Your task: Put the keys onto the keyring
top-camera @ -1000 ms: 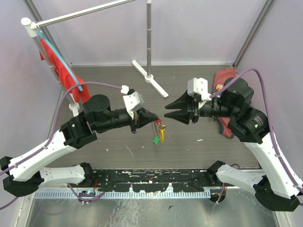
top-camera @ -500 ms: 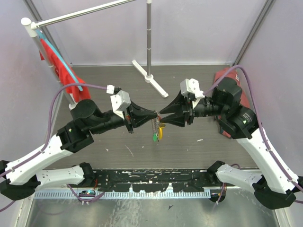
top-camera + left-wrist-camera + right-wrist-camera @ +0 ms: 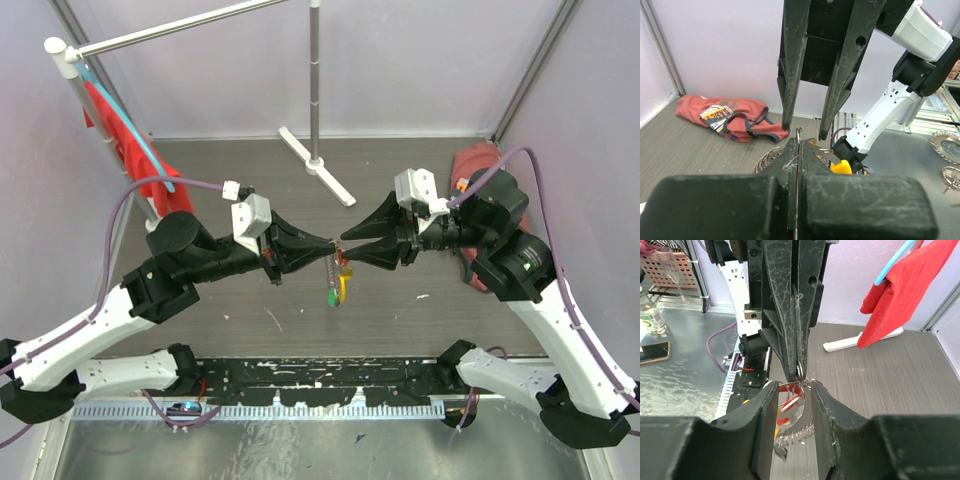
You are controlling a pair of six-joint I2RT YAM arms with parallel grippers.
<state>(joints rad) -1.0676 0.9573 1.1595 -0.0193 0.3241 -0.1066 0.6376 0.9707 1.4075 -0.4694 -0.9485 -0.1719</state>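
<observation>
The left gripper (image 3: 326, 246) is clamped shut on the top of the keyring (image 3: 329, 272), holding it above the table (image 3: 240, 170) at mid-scene. The chain hangs with its long axis straight down, and the yellow tag (image 3: 343, 286) and green tag (image 3: 329, 296) are lowest. The right gripper (image 3: 346, 249) has its jaws apart and straddles the left gripper's tips. A second ago it stood clear to the right.
</observation>
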